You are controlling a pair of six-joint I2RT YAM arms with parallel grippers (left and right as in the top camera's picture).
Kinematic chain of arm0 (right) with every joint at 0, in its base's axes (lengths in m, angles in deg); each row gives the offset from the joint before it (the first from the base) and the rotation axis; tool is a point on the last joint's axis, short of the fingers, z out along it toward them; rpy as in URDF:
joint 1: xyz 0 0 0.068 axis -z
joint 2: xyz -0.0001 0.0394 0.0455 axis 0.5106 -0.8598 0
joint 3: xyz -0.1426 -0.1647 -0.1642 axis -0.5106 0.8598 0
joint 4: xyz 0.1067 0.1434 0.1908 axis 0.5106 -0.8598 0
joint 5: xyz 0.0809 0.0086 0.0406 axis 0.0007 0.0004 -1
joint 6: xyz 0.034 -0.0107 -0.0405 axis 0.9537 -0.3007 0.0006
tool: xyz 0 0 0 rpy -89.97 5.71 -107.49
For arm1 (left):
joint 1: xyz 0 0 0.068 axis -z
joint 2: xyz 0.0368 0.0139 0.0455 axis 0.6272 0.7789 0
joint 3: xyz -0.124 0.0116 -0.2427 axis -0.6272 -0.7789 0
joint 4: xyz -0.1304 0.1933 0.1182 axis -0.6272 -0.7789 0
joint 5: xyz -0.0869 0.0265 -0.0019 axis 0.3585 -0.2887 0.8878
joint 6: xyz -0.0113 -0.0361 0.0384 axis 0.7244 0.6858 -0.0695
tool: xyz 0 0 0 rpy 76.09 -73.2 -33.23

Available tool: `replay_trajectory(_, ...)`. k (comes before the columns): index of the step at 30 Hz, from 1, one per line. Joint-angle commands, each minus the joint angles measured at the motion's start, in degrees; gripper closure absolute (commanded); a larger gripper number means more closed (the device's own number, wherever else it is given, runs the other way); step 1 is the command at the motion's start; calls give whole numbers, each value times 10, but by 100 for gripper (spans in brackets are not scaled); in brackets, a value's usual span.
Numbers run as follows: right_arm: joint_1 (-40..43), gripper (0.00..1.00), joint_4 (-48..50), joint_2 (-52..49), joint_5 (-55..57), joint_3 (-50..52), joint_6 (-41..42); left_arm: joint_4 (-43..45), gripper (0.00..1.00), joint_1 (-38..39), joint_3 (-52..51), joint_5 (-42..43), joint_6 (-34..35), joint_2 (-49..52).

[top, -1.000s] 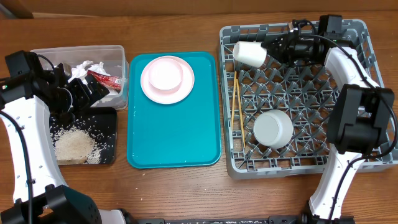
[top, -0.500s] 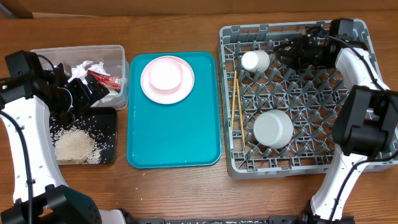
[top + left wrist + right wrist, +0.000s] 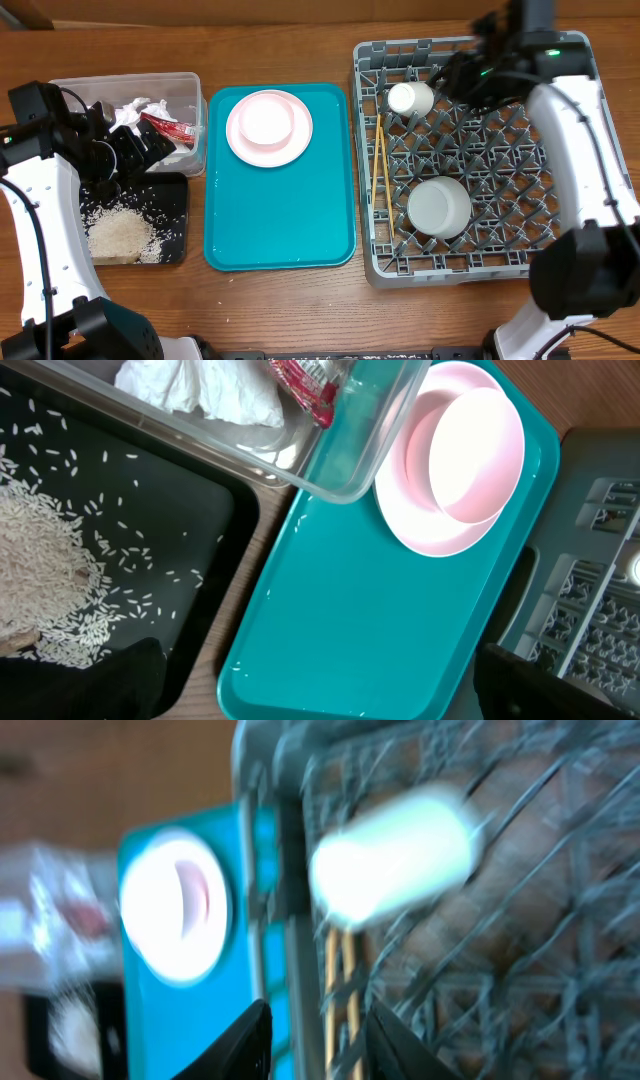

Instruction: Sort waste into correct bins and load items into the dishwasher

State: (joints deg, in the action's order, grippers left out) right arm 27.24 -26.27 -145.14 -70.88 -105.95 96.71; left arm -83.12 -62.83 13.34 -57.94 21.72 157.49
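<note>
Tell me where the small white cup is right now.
Overhead view: the white cup sits in the dish rack near its upper-left corner, by the top end of the chopsticks and above the grey bowl.

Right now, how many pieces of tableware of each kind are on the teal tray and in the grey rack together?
Plates: 1, the pink plate on the teal tray.
Bowls: 2, the pink bowl on that plate and the grey bowl in the dish rack.
Cups: 1, the white cup in the rack.
Chopsticks: 2, the wooden chopsticks in the rack.
Total: 6.
</note>
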Motion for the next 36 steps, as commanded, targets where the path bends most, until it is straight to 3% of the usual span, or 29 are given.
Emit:
replay_trajectory(1, -82, 64, -56, 6, 108, 4, -26, 1, 0, 4, 12, 0, -6, -11)
replay_trajectory(9, -178, 54, -60, 3, 167, 52, -15, 1, 0, 4, 12, 0, -6, -11)
replay_trajectory(22, -228, 54, -29, 2, 160, 172, 54, 1, 0, 4, 12, 0, -6, -11)
replay_trajectory(32, -257, 54, -31, 2, 151, 179, 61, 1, 0, 4, 12, 0, -6, -11)
replay_trajectory(36, -257, 61, -41, 2, 151, 179, 70, 1, 0, 4, 12, 0, -6, -11)
